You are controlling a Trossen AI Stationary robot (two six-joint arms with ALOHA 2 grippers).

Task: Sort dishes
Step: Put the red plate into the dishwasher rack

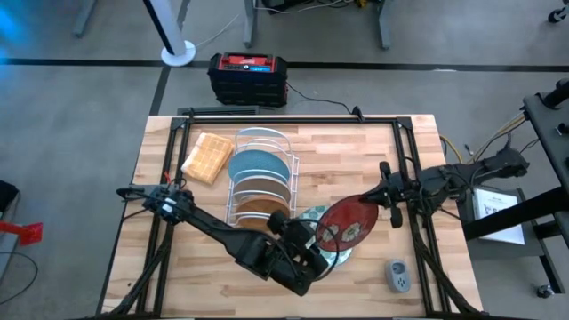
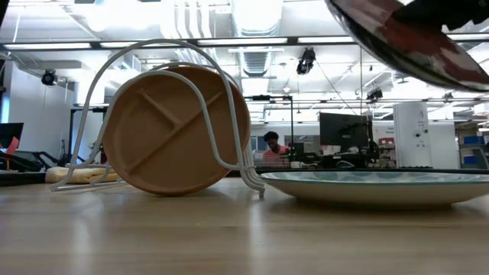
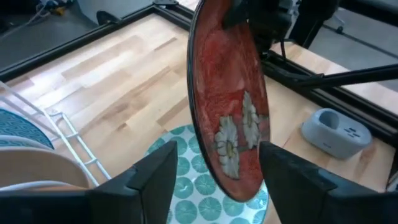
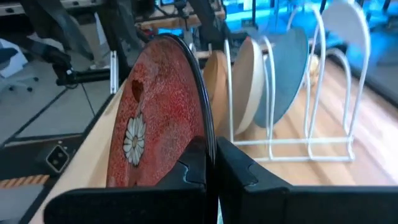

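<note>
Red plate [image 1: 348, 222]: red with white flowers, dark rim; held on edge, tilted, lifted off the table, above the teal plate. Also seen in the low view [image 2: 412, 42], the left wrist view [image 3: 230, 106] and the right wrist view [image 4: 155, 118].
Right hand [image 1: 384, 206]: fingers closed narrow on the red plate's rim; in the right wrist view the rim sits between the two dark fingers [image 4: 245, 171].
Left hand [image 1: 317, 246]: fingers spread wide, holding nothing; the red plate's lower edge lies in the gap between them, contact cannot be told. Fingers [image 3: 155, 180] show on either side of the plate in the left wrist view.
Teal plate [image 1: 331, 253]: teal dots on white, flat on the table just beside the rack's near end, under the red plate and the left hand. Low view [image 2: 374, 187]; left wrist view [image 3: 199, 199].
Wooden plate [image 2: 172, 130]: brown, divided into compartments; stands on edge in the rack, nearest slot to the teal plate [image 1: 262, 197].
Blue plate [image 1: 258, 166]: light blue, on edge in the rack behind the wooden plate.
Rack [image 1: 263, 135]: white wire, mid-table; far slots hold no plate.
Waffle block [image 1: 207, 157]: tan, flat on the table beside the rack.
Table [image 1: 356, 151]: light wood.
</note>
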